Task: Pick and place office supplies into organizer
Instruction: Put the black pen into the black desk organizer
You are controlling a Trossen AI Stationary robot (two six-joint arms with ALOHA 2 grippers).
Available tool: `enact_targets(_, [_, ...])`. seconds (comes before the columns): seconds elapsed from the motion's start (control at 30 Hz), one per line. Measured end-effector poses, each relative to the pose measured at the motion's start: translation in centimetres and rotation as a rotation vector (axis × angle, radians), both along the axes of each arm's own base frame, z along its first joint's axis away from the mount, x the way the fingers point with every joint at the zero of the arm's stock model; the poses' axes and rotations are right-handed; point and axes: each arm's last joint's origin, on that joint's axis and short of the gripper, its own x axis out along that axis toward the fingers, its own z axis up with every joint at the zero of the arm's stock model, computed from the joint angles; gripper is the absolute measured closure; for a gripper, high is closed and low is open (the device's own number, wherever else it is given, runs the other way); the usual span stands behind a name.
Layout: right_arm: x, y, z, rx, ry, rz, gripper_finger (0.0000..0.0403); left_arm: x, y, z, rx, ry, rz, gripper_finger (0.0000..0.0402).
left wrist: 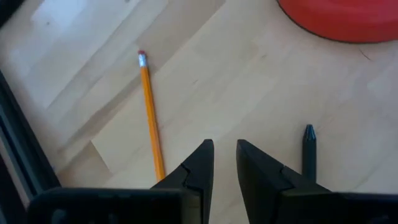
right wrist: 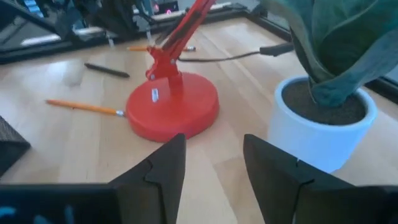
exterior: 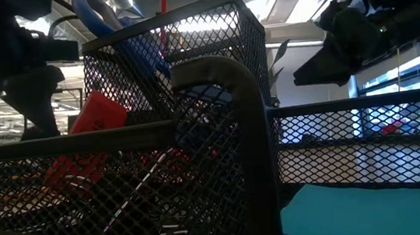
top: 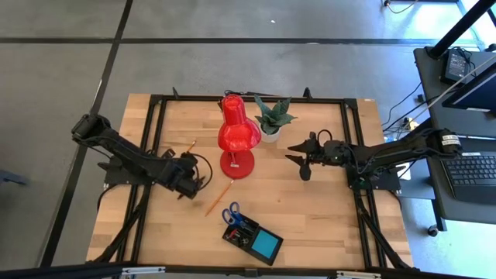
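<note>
Your wooden table [top: 310, 209] carries a red desk lamp [top: 236, 136] at its centre, with a potted plant [top: 271, 118] in a white pot just beside the lamp's shade.

Your left arm reaches in from the left side. Its left gripper [top: 188, 186] sits low over the wood left of the lamp base, fingers [left wrist: 200, 163] parted by a narrow gap and holding nothing.

Your right arm comes in from the right side. The right gripper [top: 304, 159] hangs right of the lamp and below the plant, fingers [right wrist: 163, 163] spread and empty.

The organizer [top: 253, 239], a black mesh tray, stands near the front edge, below the lamp. The blue note pad [top: 268, 245] lies in its right part, the blue-handled scissors [top: 232, 215] stand up at its left end, and a red block [exterior: 94, 118] shows through the mesh.

One orange pencil [top: 218, 198] lies on the wood between the left gripper and the organizer. A second pencil [top: 190, 145] lies apart, left of the lamp. A black pen [left wrist: 308, 152] lies just beside the left gripper's fingers.
</note>
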Motion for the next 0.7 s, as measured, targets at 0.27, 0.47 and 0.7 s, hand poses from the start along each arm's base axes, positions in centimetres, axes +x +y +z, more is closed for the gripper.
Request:
enact_targets(0.27, [0.2,0.2,0.2,0.232,-0.083,-0.038,0.0238,-0.2,-0.4,-0.2,-0.133,0.095,-0.058,0.0338])
enact_targets(0.47, [0.3,1.2,0.2,0.301,-0.100,-0.001,0.0238,-0.3,-0.7,-0.3,-0.245,0.162,-0.098,0.0327])
enact_targets(0.7, [0.3,2.1,0.3,0.334,-0.102,0.037,0.0238,-0.5,-1.1,-0.4,-0.345,0.202,-0.111,0.0273])
